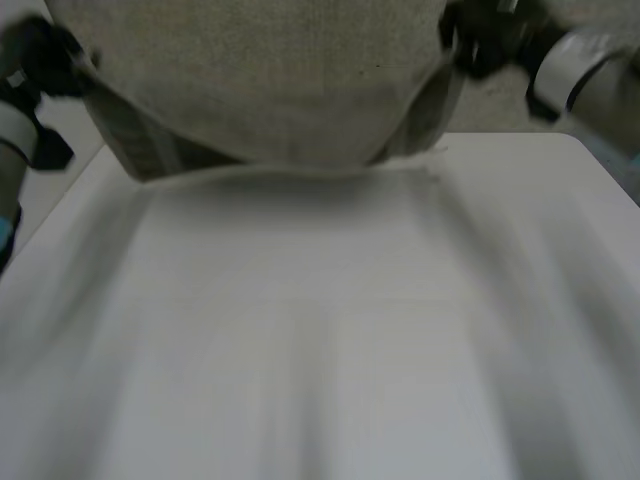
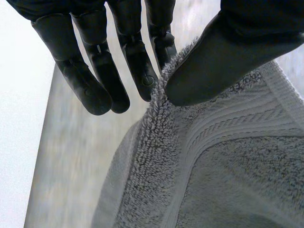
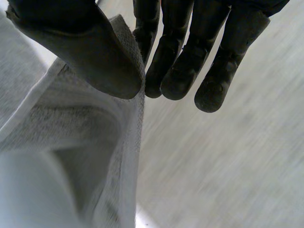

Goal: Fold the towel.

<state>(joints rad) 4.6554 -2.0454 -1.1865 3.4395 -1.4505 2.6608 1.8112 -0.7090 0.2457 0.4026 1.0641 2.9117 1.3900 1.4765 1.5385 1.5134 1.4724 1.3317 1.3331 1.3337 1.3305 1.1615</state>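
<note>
A beige-grey towel [image 1: 270, 85] hangs in the air over the far part of the white table [image 1: 320, 330], held up by two corners, its lower part sagging down to the table's far edge. My left hand [image 1: 45, 60] pinches the towel's left corner [image 2: 166, 90] between thumb [image 2: 223, 61] and fingers [image 2: 137, 66]. My right hand [image 1: 490, 45] pinches the right corner [image 3: 126, 38] the same way, thumb [image 3: 90, 52] against fingers [image 3: 161, 61]. The towel [image 2: 213, 161] drops away below the left palm, and the towel [image 3: 80, 142] hangs below the right palm.
The white table stretches bare towards me in the head view. Grey floor [image 1: 500, 105] lies beyond its far edge. The floor [image 3: 223, 161] also passes under the right hand.
</note>
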